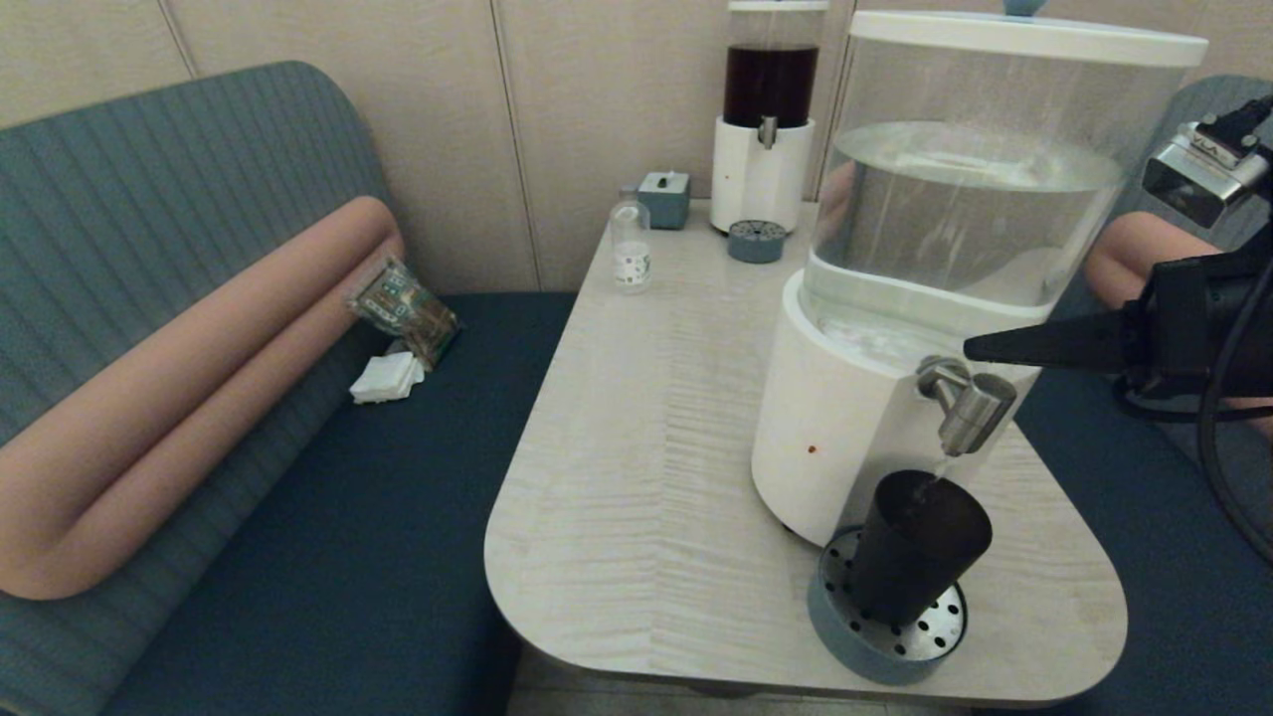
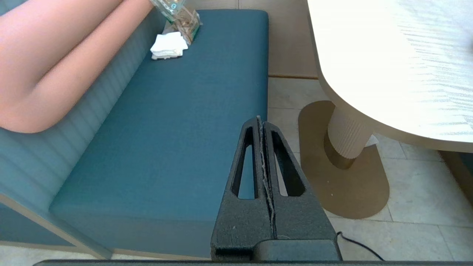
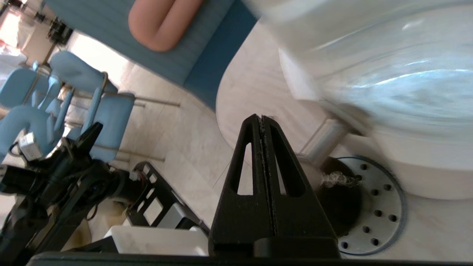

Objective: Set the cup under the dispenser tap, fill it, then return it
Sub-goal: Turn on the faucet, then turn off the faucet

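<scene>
I have the small dark tapered plastic cup (image 1: 920, 557) standing on the perforated grey drip tray (image 1: 833, 617) directly under the brushed-metal dispenser tap (image 1: 970, 406), catching its thin stream. My right gripper (image 1: 970, 349), fingers pressed together and empty, sits by the tap, probably working it. The left gripper (image 2: 261, 122), also pinched closed, is parked over the blue bench.

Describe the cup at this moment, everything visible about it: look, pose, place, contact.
The cup is a small dark, matte tumbler with no handle, tapering from a wide rim to a narrower base; it looks like plastic. It stands upright on the round perforated drip tray at the table's near edge, close against the dispenser's white base, directly under the metal tap. A thin stream of water runs from the tap into its open mouth, and the right wrist view shows water frothing inside. Nothing grips it; the right gripper is up by the tap.
</scene>
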Motion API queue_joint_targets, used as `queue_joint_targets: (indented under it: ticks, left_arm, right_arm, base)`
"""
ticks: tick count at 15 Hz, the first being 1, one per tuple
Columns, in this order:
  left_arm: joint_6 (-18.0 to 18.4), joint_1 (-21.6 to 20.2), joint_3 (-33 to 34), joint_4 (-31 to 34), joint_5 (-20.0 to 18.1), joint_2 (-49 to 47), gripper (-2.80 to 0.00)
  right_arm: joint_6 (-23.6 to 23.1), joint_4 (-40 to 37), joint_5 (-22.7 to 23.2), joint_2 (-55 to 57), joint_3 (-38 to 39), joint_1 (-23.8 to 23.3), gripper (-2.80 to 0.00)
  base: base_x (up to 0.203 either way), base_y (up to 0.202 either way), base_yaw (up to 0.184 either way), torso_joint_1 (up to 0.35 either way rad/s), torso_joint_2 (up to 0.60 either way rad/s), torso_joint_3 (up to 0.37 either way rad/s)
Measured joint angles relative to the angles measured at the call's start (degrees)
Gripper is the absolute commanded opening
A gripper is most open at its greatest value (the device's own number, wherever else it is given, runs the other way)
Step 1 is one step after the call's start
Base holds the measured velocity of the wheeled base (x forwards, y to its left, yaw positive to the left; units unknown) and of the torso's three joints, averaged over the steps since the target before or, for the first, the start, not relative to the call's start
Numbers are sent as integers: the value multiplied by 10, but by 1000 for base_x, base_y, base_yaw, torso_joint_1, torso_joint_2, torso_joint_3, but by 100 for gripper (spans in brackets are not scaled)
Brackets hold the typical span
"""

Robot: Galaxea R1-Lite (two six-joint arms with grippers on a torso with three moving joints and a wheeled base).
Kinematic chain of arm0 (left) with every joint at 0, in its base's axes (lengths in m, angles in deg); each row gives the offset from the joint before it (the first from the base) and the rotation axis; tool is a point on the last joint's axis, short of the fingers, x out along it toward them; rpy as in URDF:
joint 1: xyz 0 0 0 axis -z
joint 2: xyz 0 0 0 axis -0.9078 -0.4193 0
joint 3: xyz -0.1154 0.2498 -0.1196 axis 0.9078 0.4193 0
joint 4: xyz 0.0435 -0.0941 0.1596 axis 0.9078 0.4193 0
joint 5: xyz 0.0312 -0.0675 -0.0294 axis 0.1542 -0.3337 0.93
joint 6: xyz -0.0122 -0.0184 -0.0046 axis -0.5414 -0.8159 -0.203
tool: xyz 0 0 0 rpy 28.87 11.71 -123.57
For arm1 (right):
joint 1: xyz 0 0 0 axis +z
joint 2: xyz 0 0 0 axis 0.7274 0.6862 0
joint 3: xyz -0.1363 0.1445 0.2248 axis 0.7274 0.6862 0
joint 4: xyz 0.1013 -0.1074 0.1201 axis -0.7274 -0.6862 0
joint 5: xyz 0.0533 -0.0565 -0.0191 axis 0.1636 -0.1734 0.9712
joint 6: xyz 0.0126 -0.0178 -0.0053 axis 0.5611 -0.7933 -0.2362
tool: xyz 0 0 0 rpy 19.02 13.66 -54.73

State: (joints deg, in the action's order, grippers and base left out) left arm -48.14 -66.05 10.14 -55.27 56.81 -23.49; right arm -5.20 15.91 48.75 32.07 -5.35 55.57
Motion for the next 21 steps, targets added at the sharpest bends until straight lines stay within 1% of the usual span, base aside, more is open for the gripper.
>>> queue_joint_targets:
  ticks: [3, 7, 9, 11, 14, 16, 19, 21]
  left_arm:
    - [0, 0, 0, 0, 0, 0, -280]
    - [0, 0, 0, 0, 0, 0, -280]
    - [0, 0, 0, 0, 0, 0, -280]
    - [0, 0, 0, 0, 0, 0, -280]
    - [0, 0, 0, 0, 0, 0, -280]
    - [0, 0, 0, 0, 0, 0, -280]
    - [0, 0, 0, 0, 0, 0, -280]
    - [0, 0, 0, 0, 0, 0, -280]
  right_arm:
    - [3, 6, -2, -31, 2, -9, -280]
    - [-1, 16, -18, -107, 50, -30, -280]
    - [-5, 25, -39, -172, 92, -54, -280]
    - [-11, 28, -58, -244, 141, -101, -280]
    - [-46, 30, -82, -353, 223, -163, -280]
    - [-78, 29, -101, -427, 269, -180, -280]
    - [-121, 12, -113, -524, 324, -187, -280]
    - [-144, -15, -118, -565, 344, -168, -280]
  base:
    - [0, 0, 0, 0, 0, 0]
    - [0, 0, 0, 0, 0, 0]
    - [0, 0, 0, 0, 0, 0]
    - [0, 0, 0, 0, 0, 0]
    - [0, 0, 0, 0, 0, 0]
    - [0, 0, 0, 0, 0, 0]
    - [0, 0, 0, 0, 0, 0]
    - [0, 0, 0, 0, 0, 0]
